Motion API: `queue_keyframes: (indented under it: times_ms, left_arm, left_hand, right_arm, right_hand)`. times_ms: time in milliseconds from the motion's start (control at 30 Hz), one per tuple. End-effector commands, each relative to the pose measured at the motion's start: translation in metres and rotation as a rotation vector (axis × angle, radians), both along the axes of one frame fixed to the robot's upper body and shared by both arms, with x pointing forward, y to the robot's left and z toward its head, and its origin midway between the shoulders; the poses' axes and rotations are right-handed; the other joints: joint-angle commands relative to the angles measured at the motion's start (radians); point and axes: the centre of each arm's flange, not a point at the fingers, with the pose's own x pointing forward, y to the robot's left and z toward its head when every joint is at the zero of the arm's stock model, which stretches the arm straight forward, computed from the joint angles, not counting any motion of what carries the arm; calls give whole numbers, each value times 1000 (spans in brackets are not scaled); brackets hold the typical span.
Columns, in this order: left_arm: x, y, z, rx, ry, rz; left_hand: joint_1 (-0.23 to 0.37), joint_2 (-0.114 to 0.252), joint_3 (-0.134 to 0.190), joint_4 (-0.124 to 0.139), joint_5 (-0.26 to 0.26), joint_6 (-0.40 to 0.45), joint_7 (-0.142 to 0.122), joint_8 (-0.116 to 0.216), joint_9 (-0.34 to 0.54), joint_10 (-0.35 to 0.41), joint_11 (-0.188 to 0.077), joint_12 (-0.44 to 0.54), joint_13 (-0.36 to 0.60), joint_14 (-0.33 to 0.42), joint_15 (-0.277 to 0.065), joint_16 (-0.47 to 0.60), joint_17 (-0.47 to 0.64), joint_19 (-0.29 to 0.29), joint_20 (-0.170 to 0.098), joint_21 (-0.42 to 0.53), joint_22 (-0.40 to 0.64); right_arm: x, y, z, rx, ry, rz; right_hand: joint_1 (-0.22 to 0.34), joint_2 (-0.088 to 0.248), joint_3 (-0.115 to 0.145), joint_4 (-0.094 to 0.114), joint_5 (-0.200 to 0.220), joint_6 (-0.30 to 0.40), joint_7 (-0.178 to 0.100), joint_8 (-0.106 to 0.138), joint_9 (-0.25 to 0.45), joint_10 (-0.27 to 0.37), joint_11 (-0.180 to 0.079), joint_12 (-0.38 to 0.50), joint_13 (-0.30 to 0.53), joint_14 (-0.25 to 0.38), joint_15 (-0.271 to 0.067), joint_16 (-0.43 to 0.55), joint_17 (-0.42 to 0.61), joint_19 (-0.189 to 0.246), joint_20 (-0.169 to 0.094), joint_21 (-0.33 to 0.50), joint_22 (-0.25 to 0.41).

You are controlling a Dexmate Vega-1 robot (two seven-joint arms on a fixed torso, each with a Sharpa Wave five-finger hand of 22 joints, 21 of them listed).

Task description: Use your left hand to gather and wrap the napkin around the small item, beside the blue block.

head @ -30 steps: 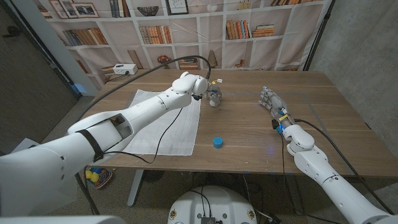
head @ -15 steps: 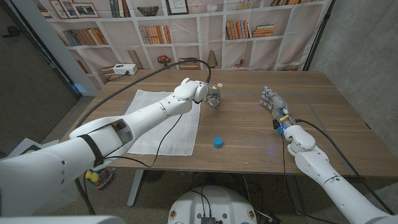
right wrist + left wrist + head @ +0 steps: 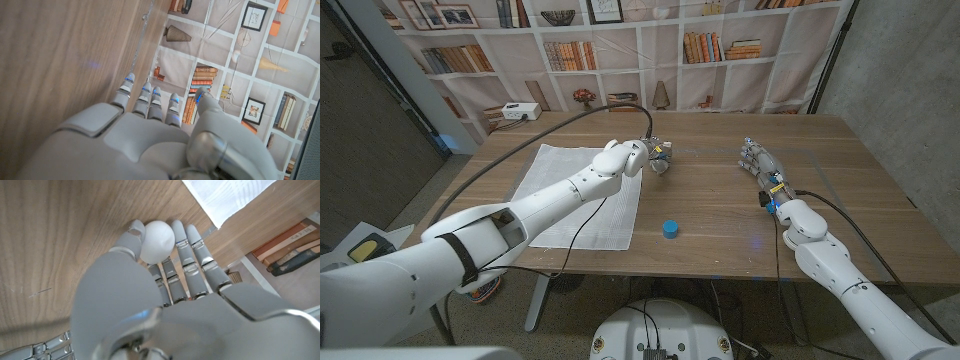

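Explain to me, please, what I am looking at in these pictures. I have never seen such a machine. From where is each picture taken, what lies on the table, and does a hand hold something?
This is a robot with two white arms, each ending in a hand with fingers. One picture is taken from its head, looking down at a wooden table. The other two come from cameras on its wrists, looking along the back of each hand. On the table lie a white napkin, spread flat, and a small blue block beside it. The left hand is beyond the napkin's far corner; its wrist view shows it holding a small white ball in its fingers. The right hand holds nothing, its fingers straight.
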Motion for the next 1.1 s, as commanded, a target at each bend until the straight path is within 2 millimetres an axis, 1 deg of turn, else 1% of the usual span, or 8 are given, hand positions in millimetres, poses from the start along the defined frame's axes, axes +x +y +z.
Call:
queue_keyframes:
  times_ms: [33, 167, 367, 433, 767, 1100]
  left_arm:
    - [-20, 13, 17, -95, -141, -58]
    - [-27, 18, 22, -107, -155, -50]
    - [-41, 27, 26, -113, -164, -26]
    - [-47, 31, 26, -126, -177, -20]
    - [-70, 51, 19, -173, -174, 29]
    - [-95, 69, 16, -209, -190, 98]
  left_hand:
    - [181, 156, 38, 35, 6, 124, 82, 16, 14, 64, -27, 12, 47, 99, -206, 10, 19, -1, -7, 25, 12]
    - [185, 155, 33, 37, 5, 127, 79, 19, 20, 64, -31, 14, 57, 107, -205, 18, 31, -11, -5, 37, 18]
    - [191, 152, 28, 38, 4, 127, 78, 22, 27, 63, -27, 15, 69, 105, -206, 21, 43, -20, -10, 53, 26]
    - [193, 151, 27, 38, 4, 128, 72, 23, 29, 62, -27, 15, 73, 104, -206, 22, 47, -24, -10, 60, 28]
    - [199, 150, 22, 39, 3, 130, 71, 23, 30, 60, -36, 15, 87, 99, -206, 23, 60, -38, -9, 81, 37]
    - [203, 149, 18, 41, 2, 132, 67, 23, 31, 58, -35, 15, 97, 96, -206, 23, 69, -48, -10, 96, 43]
  right_arm:
    - [2, 4, 5, -8, -4, 3]
    - [4, 6, 6, -11, -5, 7]
    - [7, 10, 9, -28, -3, 18]
    - [8, 12, 10, -35, -2, 21]
    - [13, 16, 18, -60, -10, 37]
    - [19, 21, 24, -86, -16, 65]
  right_hand:
    - [-4, -2, 1, 1, 2, 7, 0, -4, 4, 10, -3, 1, 4, 9, 3, 5, 6, 11, 1, 6, 4]
    - [-4, -1, 1, 1, 2, 9, 0, -4, 4, 11, -1, 1, 4, 8, 2, 5, 6, 11, 0, 6, 4]
    - [-5, -1, 1, 2, 2, 9, 0, -4, 4, 13, 0, 1, 4, 8, 1, 5, 7, 11, 0, 6, 4]
    - [-5, -1, 1, 2, 2, 10, 0, -5, 4, 13, 1, 0, 4, 8, 2, 5, 7, 11, -1, 6, 4]
    - [-4, -1, 1, 1, 2, 12, 0, -5, 4, 14, 1, -1, 4, 8, 3, 5, 7, 10, -2, 6, 4]
    - [-2, 0, 2, -1, 3, 14, 1, -6, 4, 17, 4, -1, 4, 8, 2, 4, 7, 10, -2, 6, 4]
